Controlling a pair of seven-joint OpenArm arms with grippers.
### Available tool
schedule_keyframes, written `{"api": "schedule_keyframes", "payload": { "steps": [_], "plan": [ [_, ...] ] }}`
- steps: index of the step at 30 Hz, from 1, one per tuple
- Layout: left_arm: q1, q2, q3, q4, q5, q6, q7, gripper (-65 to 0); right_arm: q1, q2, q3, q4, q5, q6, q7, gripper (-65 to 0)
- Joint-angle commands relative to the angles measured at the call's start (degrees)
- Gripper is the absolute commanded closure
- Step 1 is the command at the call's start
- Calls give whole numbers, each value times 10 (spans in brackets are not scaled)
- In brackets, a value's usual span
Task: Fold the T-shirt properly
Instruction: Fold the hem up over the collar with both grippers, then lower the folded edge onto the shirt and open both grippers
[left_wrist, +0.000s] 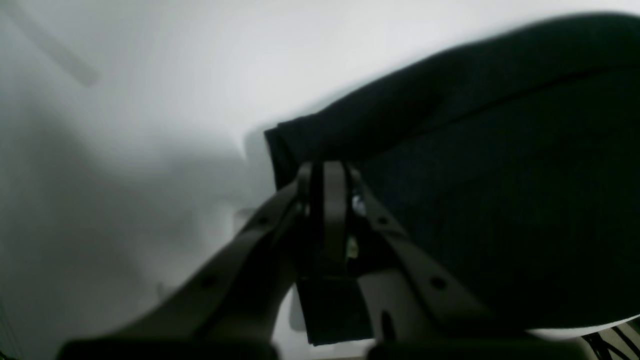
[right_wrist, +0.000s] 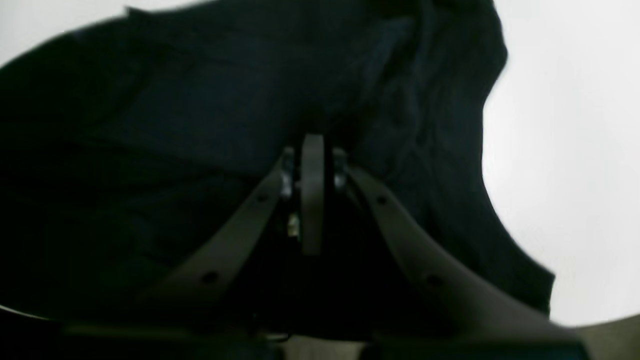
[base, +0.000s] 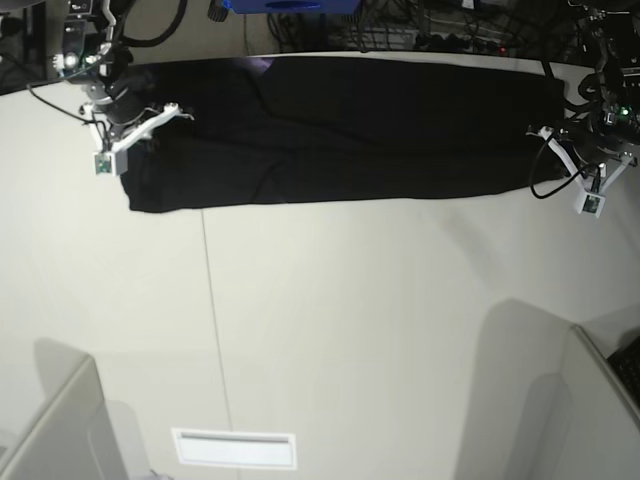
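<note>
Fingers of the left gripper (left_wrist: 325, 167) are pressed together at the centre of the left wrist view, pinching a folded corner of the shirt (left_wrist: 500, 200), whose black cloth fills the right half of that frame over the pale table (left_wrist: 125, 150). In the right wrist view the right gripper (right_wrist: 312, 150) is likewise closed, its tips buried in dark folds at mid-frame, so it appears to have hold of the cloth; the shirt covers nearly the whole frame, with bare table (right_wrist: 575, 150) only along the right side and at the top left corner. In the base view the left gripper (base: 560, 140) sits at the right edge of the frame, at the shirt's end, and the right gripper (base: 125, 135) at the upper left, at the opposite end. Between them the shirt (base: 340, 130) is held stretched above the table as a long black band across the top of the frame, near the table's far edge. Below it a white label (base: 235, 448) lies on the table (base: 350, 330) near the bottom edge, well apart from the cloth. Cables (base: 440, 25) crowd the top of the frame beyond the table.
</note>
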Motion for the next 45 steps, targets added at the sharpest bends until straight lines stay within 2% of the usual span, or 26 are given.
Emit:
{"api": "schedule_keyframes", "payload": {
  "steps": [1,9,13,16,19,22,25,38,41,45],
  "plan": [
    [1,-11,-5,9,-2,0,-9,0,-6,-2,3,13,5,3,17,0],
    [19,-12,-5,10,-3,-1,-8,0,-50,-37,51,13,5,5,112,0],
    [38,-10,-5,12,-4,-1,-8,0,-70,-39,55,13,6,34,116,0],
    [49,-10,-14,37,-5,-1,-6,0,-80,-44,53,13,8,40,119,0],
    [64,-9,-51,47,-5,-1,-7,0,-86,-55,55,14,49,40,119,0],
    [70,-9,-54,46,-5,-1,-8,0,-100,-35,55,14,120,40,118,0],
    [75,-8,-53,45,-2,-1,-8,0,-110,-24,55,14,155,39,117,0],
    [86,-12,-40,37,0,-1,-9,0,-132,-23,55,8,153,37,115,0],
    [85,-10,-3,37,47,-1,-10,0,-130,-23,55,2,142,37,114,0],
    [84,-5,35,37,110,-1,-11,0,-129,-34,55,-3,78,37,114,0]
  ]
}}
